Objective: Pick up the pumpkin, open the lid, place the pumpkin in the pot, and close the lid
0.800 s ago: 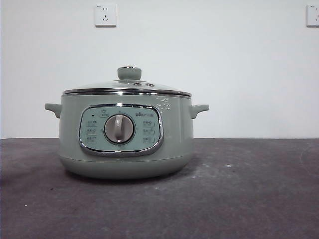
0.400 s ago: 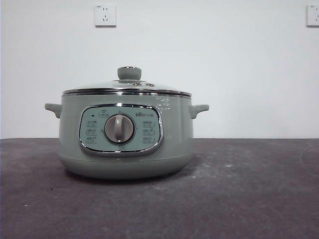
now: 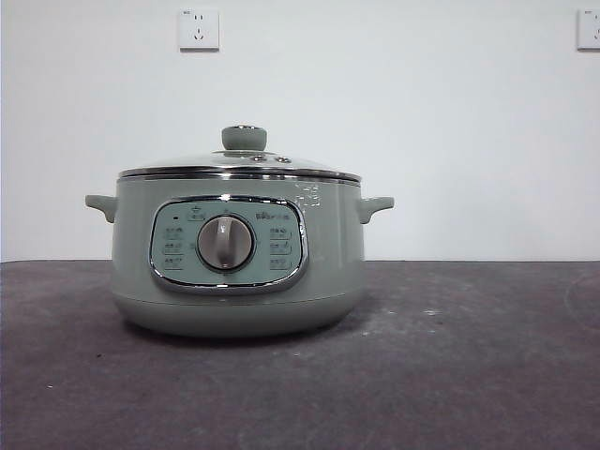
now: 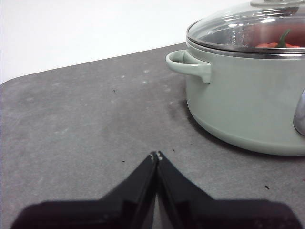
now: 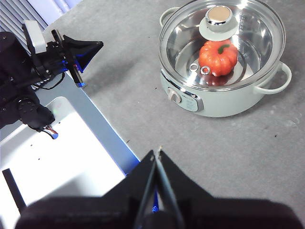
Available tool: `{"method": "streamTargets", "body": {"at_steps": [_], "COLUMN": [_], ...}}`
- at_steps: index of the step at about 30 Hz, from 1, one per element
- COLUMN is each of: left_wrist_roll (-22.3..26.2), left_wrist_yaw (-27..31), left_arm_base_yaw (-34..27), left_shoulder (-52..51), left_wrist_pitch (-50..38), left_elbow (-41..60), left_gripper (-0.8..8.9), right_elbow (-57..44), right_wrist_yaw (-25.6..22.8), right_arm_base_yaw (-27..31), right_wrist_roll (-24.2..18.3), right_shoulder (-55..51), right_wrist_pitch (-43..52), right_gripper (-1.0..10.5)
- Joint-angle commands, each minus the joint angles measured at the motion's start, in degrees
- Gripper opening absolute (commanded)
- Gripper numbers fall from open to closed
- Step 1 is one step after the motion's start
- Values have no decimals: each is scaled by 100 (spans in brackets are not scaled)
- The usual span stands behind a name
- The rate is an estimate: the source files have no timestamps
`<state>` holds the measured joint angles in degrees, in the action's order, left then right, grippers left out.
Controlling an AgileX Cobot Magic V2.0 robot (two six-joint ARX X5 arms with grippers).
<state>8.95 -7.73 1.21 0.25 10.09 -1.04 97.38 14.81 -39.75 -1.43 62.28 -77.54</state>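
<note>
The sage-green pot (image 3: 236, 253) stands on the dark table with the glass lid (image 3: 240, 165) on it, knob (image 3: 243, 138) up. The orange-red pumpkin (image 5: 218, 57) lies inside the pot (image 5: 224, 95) under the lid (image 5: 248, 28); its top shows through the glass in the left wrist view (image 4: 279, 43). My left gripper (image 4: 156, 155) is shut and empty, low over the table beside the pot (image 4: 248, 105). My right gripper (image 5: 156, 153) is shut and empty, high above the table, away from the pot.
The dark grey table (image 3: 450, 375) ends at a white wall with two sockets (image 3: 198, 28). In the right wrist view the left arm (image 5: 52, 52) stands by the table's edge, over a white base (image 5: 62, 157).
</note>
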Motion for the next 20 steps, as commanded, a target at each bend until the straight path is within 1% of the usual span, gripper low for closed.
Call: {"method": "streamTargets", "body": {"at_steps": [1,20], "left_wrist_roll": [-39,-35], "left_wrist_yaw": [-24,15], "left_arm_base_yaw": [-17,-17], "left_shoulder": [-17,-17], "left_wrist_pitch": [13,-9], "left_elbow": [90,90], "left_gripper": [-3,-3], "right_elbow": [-20,-20], "right_wrist_yaw": [-11,-13], "right_arm_base_yaw": [-2,-2], "right_wrist_roll": [35,35], "right_shoulder": [-24,-199], "right_wrist_pitch": [-90,-90], "right_gripper": [1,1]}}
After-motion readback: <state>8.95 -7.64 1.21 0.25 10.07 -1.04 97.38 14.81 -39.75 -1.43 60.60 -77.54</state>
